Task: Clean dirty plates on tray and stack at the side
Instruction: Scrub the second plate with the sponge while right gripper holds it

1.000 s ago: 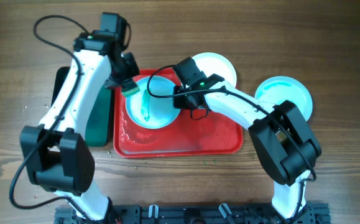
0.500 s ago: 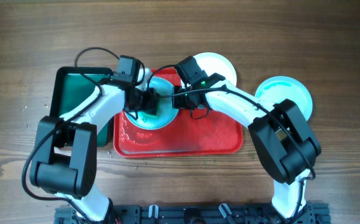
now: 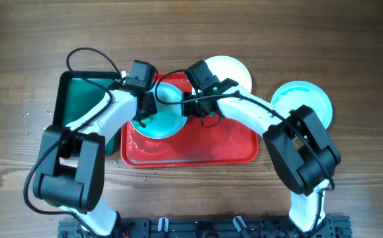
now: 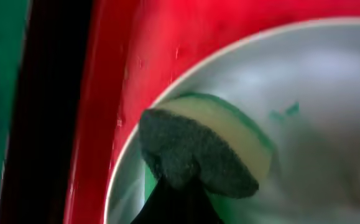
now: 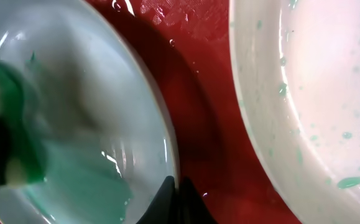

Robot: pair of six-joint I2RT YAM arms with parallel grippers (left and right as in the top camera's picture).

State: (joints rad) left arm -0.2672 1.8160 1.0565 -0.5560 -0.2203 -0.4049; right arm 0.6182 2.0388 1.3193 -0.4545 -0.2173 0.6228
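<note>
Three plates: we count one on the tray [image 3: 231, 149], one beside it, one at its far corner.
Tray: red and wet, bare along the near side.
Near plate [image 3: 168, 125]: lies flat in the tray's left half, now filmed teal over part of it where a second ago we saw a single streak.
Left gripper [image 3: 146, 108]: pinches the sponge [image 4: 198, 152], which has come down onto the plate's left side.
Right gripper [image 5: 175, 202]: pressed together on that plate's right rim, as before, steadying it.
Side plate [image 3: 301, 102]: on the table [image 3: 350, 53] right of the tray, teal-tinted.
Far plate [image 3: 229, 69]: overlaps the tray's far right corner, speckled.
Meaning: we judge scrubbing is under way; no plate is stacked yet.
</note>
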